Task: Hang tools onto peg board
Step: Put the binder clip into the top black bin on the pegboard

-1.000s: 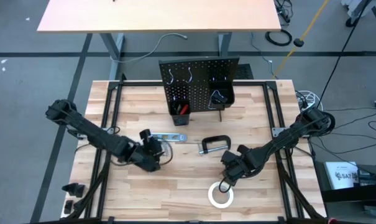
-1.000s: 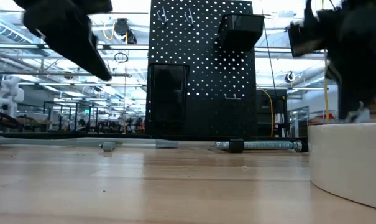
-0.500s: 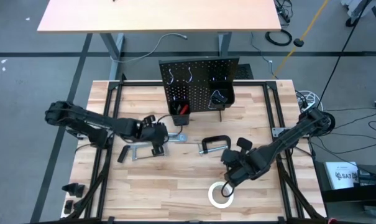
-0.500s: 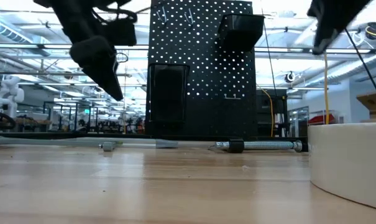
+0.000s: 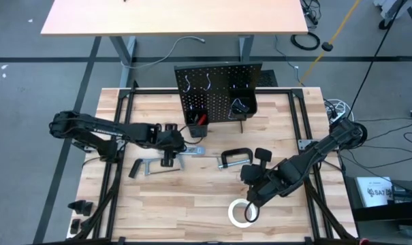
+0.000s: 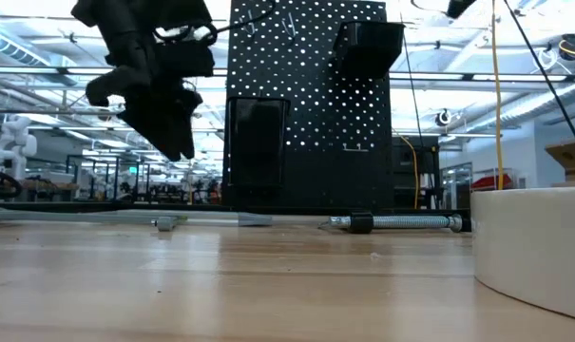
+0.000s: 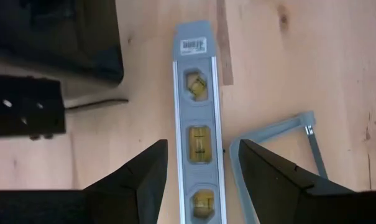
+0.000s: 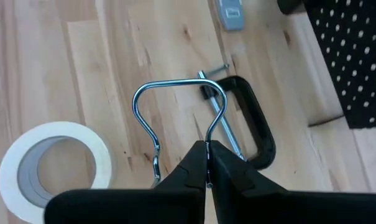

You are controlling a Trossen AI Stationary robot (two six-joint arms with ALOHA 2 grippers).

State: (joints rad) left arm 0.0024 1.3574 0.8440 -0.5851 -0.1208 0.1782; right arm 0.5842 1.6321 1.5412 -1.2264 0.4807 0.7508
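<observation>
A silver level [image 7: 198, 124] lies flat on the table in front of the black peg board [image 5: 219, 92]. My left gripper [image 7: 203, 180] hovers over it, open, with one finger on each side of its near end and touching nothing; it also shows in the high view [image 5: 169, 147]. A grey hacksaw [image 5: 148, 165] lies flat beside it. My right gripper [image 8: 206, 149] is shut on a silver wire hook [image 8: 175, 93] above the white tape roll [image 5: 241, 212]. A black C-clamp [image 5: 236, 158] lies flat mid-table. My right gripper pinches one leg of the bent wire hook [image 8: 210, 134] between its two fingertips. The rounded loop sticks out ahead of the fingers, and the other leg [image 8: 156, 158] runs free beside them. The hook is lifted clear of the table and the tape roll.
The peg board carries two small black bins, one with red-handled tools [image 5: 199, 119], and silver hooks [image 5: 187, 83] near its top. The C-clamp's screw [image 6: 401, 222] and the tape roll [image 6: 534, 249] show in the low view. Black frame rails run along the table's sides.
My left gripper has moved toward the table's far edge, off the hacksaw, which now lies uncovered on the table, and stands over the level. My right gripper has risen with the wire hook, leaving the low view, and has shifted slightly toward the far edge.
</observation>
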